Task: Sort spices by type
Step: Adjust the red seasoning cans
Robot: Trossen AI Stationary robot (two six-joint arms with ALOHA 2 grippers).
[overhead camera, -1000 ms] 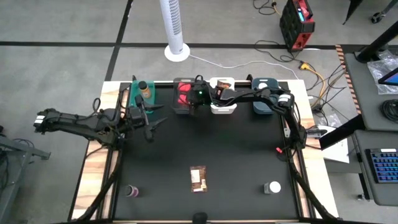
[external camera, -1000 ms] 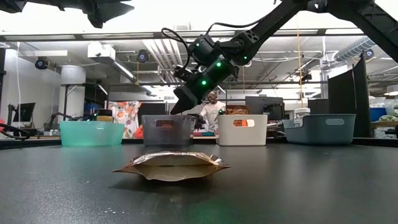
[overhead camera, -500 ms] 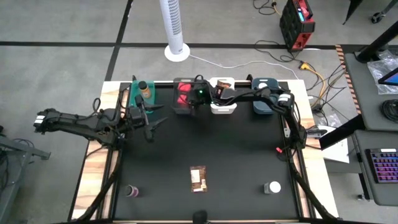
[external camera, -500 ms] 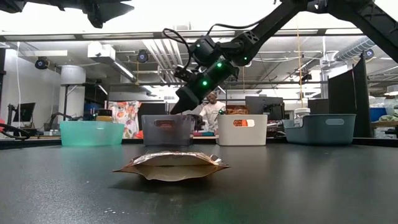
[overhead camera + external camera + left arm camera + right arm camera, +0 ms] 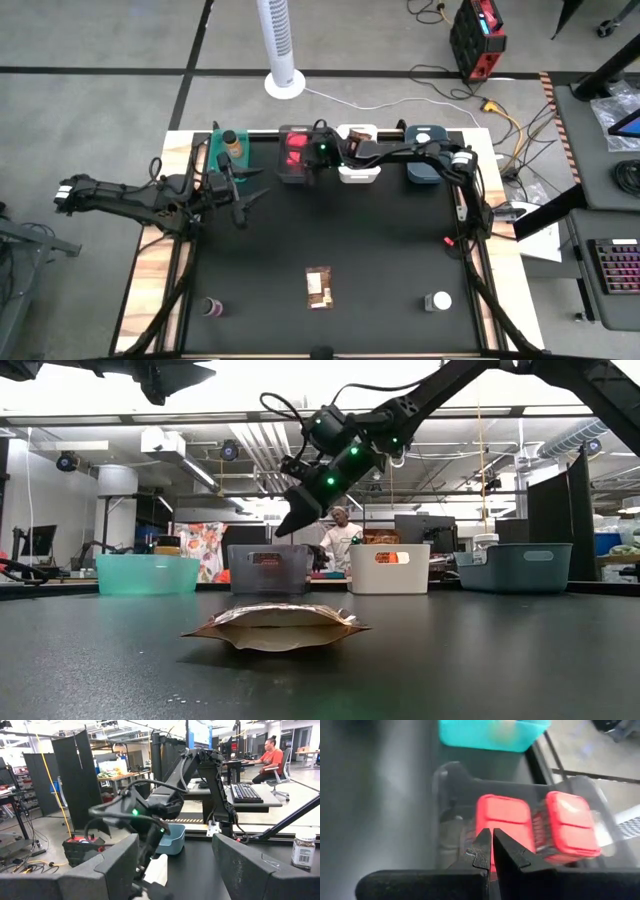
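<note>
The right pincer point(image 5: 296, 525) has lifted, clenched and empty, above the grey bin point(image 5: 268, 568) holding two red tubs point(image 5: 502, 815).

High view straight down, low view level across table, 2 wrist views forward (only right shows grey bin point(image 5: 450, 820))

Bright ceiling lamps are flooding the room behind my table, washing the top of the low view almost white and leaving my arms dark against it. The black tabletop point(image 5: 480, 660) is catching a dull sheen near the packet point(image 5: 277, 626). Over the grey bin point(image 5: 445, 815), my right wrist view is smearing, its teal bin point(image 5: 490, 732) out of focus.
</note>
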